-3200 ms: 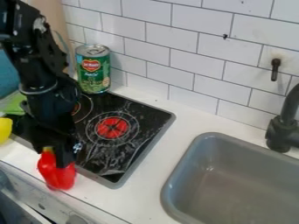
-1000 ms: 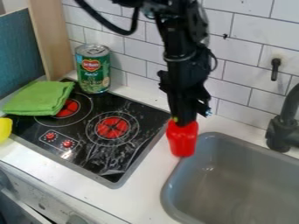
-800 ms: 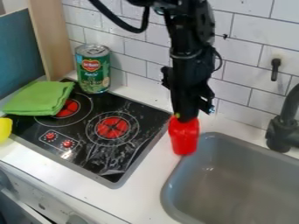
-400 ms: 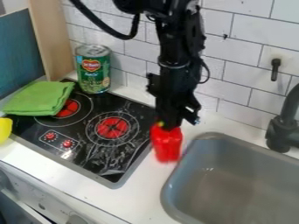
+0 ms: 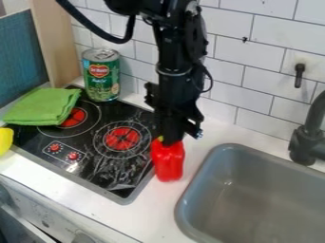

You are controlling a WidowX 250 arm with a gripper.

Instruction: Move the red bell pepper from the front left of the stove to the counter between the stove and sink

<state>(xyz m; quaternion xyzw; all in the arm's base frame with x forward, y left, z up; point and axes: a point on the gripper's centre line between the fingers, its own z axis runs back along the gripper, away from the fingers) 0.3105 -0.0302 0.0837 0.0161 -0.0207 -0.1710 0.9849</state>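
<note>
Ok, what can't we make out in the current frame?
All camera view:
- Red pepper: counter contact unclear, slanted angle; its far side hidden by its own body.
- Burner: partly under green cloth.
- Yellow object: cut off, left edge.
- Faucet: cut off, right edge.

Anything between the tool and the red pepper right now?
Nothing visible. The tool has the red pepper by its stem end. The stove and sink sit to either side, not between them.
</note>
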